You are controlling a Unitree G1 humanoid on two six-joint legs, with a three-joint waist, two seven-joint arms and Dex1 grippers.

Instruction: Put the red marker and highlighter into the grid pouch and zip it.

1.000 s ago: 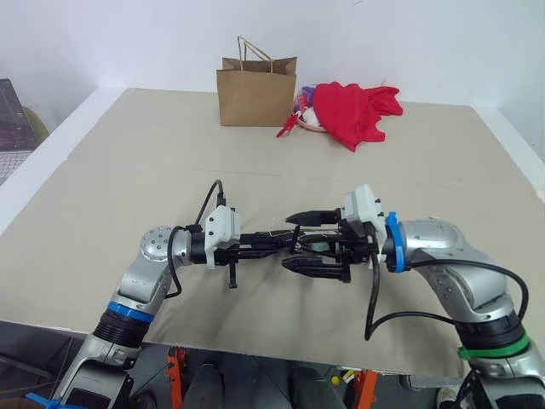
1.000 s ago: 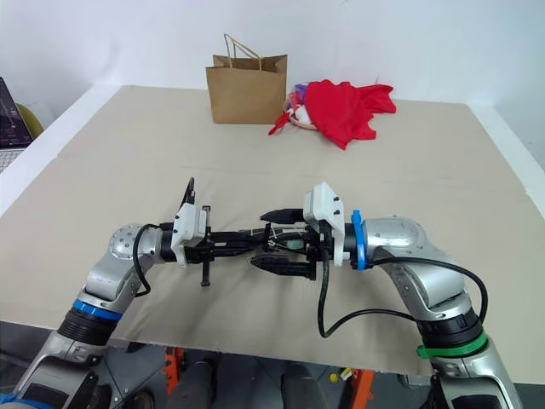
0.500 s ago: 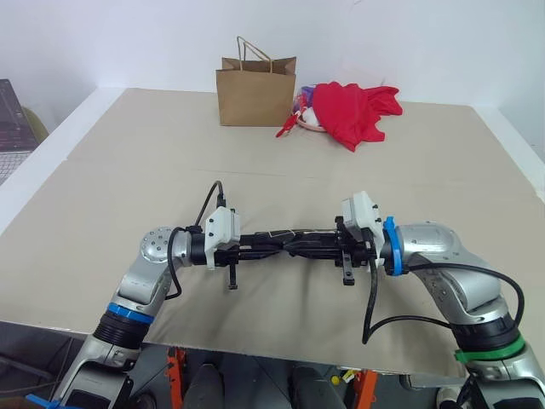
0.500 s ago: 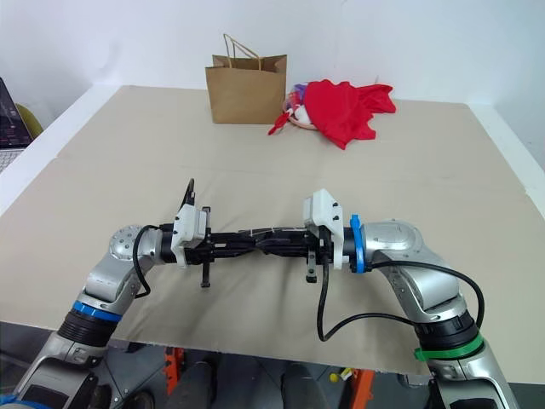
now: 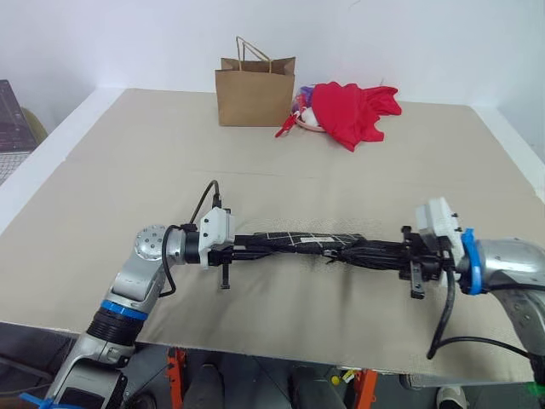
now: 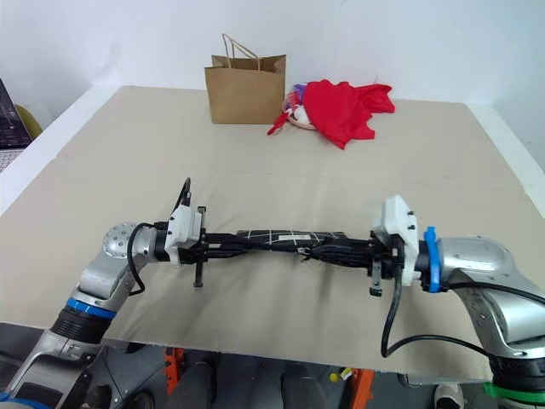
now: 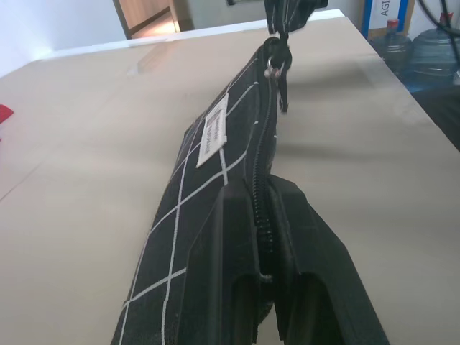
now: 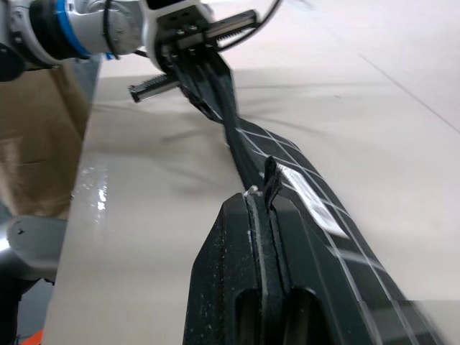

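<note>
The grid pouch (image 5: 298,239), black with white lines and a small white label (image 7: 213,129), hangs stretched level just above the table between both grippers. My left gripper (image 5: 266,245) is shut on the pouch's left end, its fingers (image 7: 309,237) clamped on either side of the zipper. My right gripper (image 5: 339,252) is shut on the zipper pull (image 8: 269,176) at the pouch's other end. In the left wrist view the zipper teeth run joined from my fingers up to the pull (image 7: 277,66). The red marker and the highlighter are out of view.
A brown paper bag (image 5: 255,89) stands at the back of the tan table, with a red cloth (image 5: 353,109) heaped beside it. A laptop (image 5: 13,119) sits off the table's left side. The table's front edge (image 5: 255,336) lies close below the arms.
My right gripper went from open beside the left gripper to shut, then slid far to the right along the pouch with the zipper pull. The left gripper stayed put.
</note>
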